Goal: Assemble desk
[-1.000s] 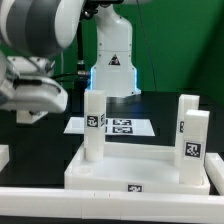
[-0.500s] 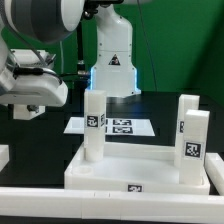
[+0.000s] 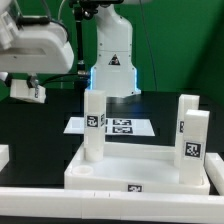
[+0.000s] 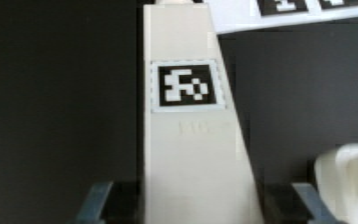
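Observation:
The desk tabletop (image 3: 110, 172) lies upside down near the front, with three white legs standing in its corner sockets: one (image 3: 94, 125) on the exterior view's left and two (image 3: 187, 118) (image 3: 195, 148) on its right. My gripper (image 3: 30, 80) hangs high at the exterior view's left, shut on a fourth leg (image 3: 28, 95) whose end pokes out below it. In the wrist view this tagged leg (image 4: 190, 120) runs between the fingers (image 4: 101, 200) of my gripper (image 4: 204, 205).
The marker board (image 3: 112, 126) lies behind the tabletop, in front of the white robot base (image 3: 112, 60). A white block (image 3: 3, 156) sits at the left edge. A white bar (image 3: 60, 203) runs along the front. The marker board (image 4: 318, 8) shows in the wrist view too.
My gripper has risen, carrying the leg with it. The tabletop and its standing legs have not moved.

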Controlling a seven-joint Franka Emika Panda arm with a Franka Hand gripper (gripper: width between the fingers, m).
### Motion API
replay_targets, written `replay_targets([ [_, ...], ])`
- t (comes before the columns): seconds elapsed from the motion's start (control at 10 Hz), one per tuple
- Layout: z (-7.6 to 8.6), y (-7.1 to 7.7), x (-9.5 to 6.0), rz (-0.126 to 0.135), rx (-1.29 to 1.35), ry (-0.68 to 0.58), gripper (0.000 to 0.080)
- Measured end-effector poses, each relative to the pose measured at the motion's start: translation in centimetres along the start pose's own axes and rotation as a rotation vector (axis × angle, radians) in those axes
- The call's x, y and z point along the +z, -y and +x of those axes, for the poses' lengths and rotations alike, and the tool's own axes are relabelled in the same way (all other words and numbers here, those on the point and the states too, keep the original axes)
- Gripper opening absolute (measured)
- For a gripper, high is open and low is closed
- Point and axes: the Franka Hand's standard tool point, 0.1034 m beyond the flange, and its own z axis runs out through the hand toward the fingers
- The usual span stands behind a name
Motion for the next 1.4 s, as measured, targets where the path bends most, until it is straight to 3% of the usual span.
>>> replay_targets([
  [0.3, 0.4, 0.1, -0.5, -0.014, 0.001, -0.165, 0.029],
  [0.5, 0.6, 2.5, -3.2, 0.011, 0.015, -0.308, 0.029],
  [0.6, 1.8, 3.1, -4.5, -0.016, 0.005, -0.418, 0.029],
  [0.7, 2.0, 3.7, -4.8, -0.023, -0.001, -0.477, 0.029],
  [1.0, 2.6, 2.8, -4.9, -0.062, 0.006, -0.687, 0.029],
  [1.1, 2.6, 3.2, -4.9, -0.056, 0.026, -0.711, 0.029],
  [1.3, 3.7, 6.5, -6.6, -0.04, -0.003, -0.746, 0.029],
  [1.4, 4.4, 7.6, -6.7, -0.06, -0.027, -0.76, 0.029],
])
